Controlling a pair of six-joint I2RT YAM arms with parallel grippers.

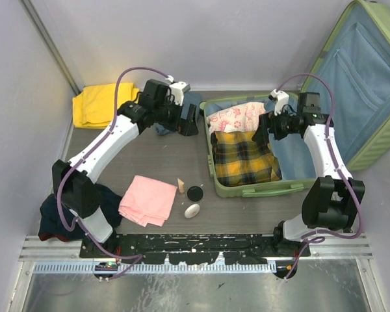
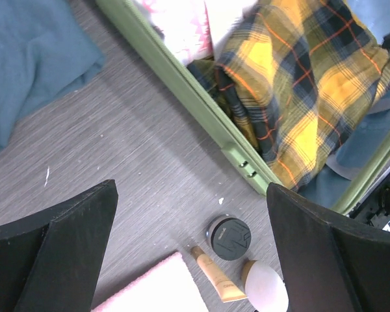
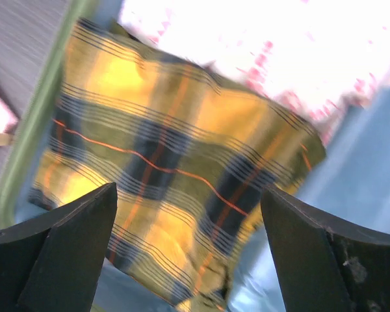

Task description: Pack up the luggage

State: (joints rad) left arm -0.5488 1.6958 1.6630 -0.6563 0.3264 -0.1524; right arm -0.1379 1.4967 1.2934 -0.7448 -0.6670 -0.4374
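Note:
The luggage [image 1: 253, 188] lies open at the right of the table, a light-green suitcase with its blue-lined lid [image 1: 370, 84] leaning back. Inside it a yellow plaid cloth [image 1: 244, 158] lies in front of a white and pink floral cloth [image 1: 237, 117]. My left gripper [image 1: 188, 120] hangs open above the table just left of the suitcase rim [image 2: 182, 84], with nothing between its fingers. My right gripper [image 1: 263, 133] hangs open over the plaid cloth [image 3: 169, 162], also empty.
A blue cloth [image 1: 166, 123] lies beside the left gripper and a yellow cloth [image 1: 101, 104] at the back left. Nearer the front are a pink towel [image 1: 148, 199], a tan tube [image 2: 214, 273], a black round jar [image 2: 229, 238] and a white egg-shaped sponge [image 2: 266, 286]. A dark cloth [image 1: 58, 214] sits by the left arm's base.

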